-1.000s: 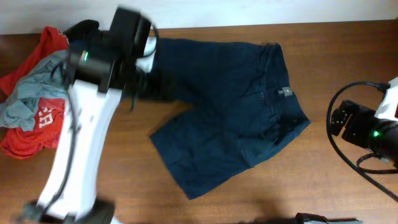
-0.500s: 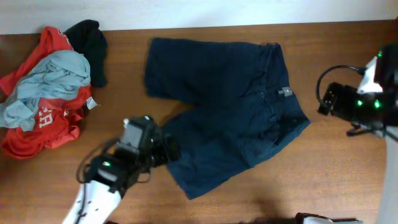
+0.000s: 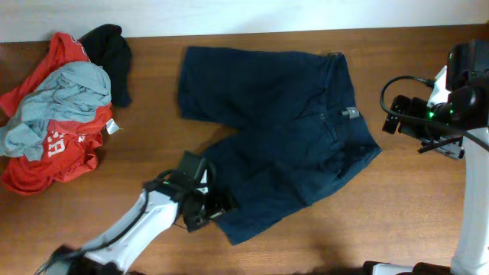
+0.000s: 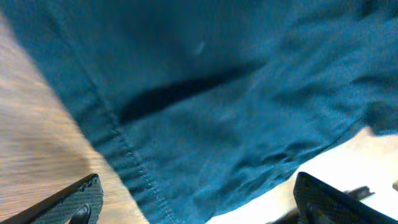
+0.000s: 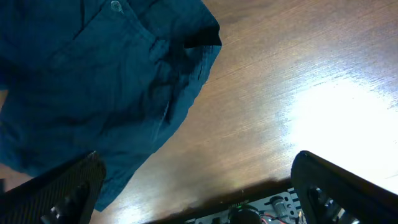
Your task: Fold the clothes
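Across the middle of the brown wooden table (image 3: pixel 412 221), the navy shorts (image 3: pixel 283 130) are lying spread out flat. Their long axis is running roughly left to right. The waistband (image 3: pixel 353 92) is sitting at the right end, and the two wide legs are pointing left. One leg is reaching toward the far left, and the other is angling down toward the near left edge. The cloth is looking soft and matte, creasing lightly near the fly, with a stitched double seam running along the hem.

The left gripper (image 4: pixel 196 183) is hovering over the hem of the nearer leg. Its ribbed black fingers (image 4: pixel 81 196) are spreading wide apart with fabric showing between them; I cannot tell whether they are touching it. The right gripper (image 5: pixel 198 158) is hanging just beside the waistband corner, over bare glossy wood, its jaws also gaping and holding nothing.

Well apart at the table's left end, a red garment (image 3: pixel 53 153) with white lettering, a grey garment (image 3: pixel 65 92) and a black garment (image 3: pixel 113 53) are lying in a crumpled heap.
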`<action>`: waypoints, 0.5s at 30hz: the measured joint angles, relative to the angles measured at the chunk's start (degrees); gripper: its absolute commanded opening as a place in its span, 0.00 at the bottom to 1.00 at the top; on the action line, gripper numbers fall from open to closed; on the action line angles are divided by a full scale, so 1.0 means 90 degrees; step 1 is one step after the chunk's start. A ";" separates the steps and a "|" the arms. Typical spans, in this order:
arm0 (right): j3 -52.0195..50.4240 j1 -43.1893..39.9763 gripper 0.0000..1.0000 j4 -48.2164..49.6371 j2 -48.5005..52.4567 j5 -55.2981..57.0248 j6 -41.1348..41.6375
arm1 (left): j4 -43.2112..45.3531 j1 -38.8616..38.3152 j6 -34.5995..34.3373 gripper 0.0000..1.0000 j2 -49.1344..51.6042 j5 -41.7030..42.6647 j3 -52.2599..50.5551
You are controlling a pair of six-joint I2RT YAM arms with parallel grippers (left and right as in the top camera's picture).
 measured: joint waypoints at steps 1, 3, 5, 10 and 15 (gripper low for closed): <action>0.0000 0.0000 0.99 0.0007 0.0000 0.0000 -0.0002 | 0.0002 -0.0053 -0.0005 0.98 0.0148 0.0097 0.0000; 0.0000 0.0000 0.99 0.0049 0.0000 0.0002 0.0002 | 0.0002 -0.0155 -0.0012 0.96 0.0316 0.0311 0.0012; 0.0000 0.0000 0.99 0.0049 0.0000 0.0002 0.0000 | 0.0019 -0.0238 -0.0010 0.91 0.0352 0.0444 0.0012; 0.0000 0.0000 0.99 0.0049 0.0000 0.0002 0.0000 | 0.0114 -0.0277 -0.0019 0.56 0.0452 0.0551 0.0007; 0.0000 0.0000 0.99 0.0126 0.0000 0.0036 0.0000 | 0.0277 -0.0277 -0.0070 0.19 0.0471 0.0578 0.0005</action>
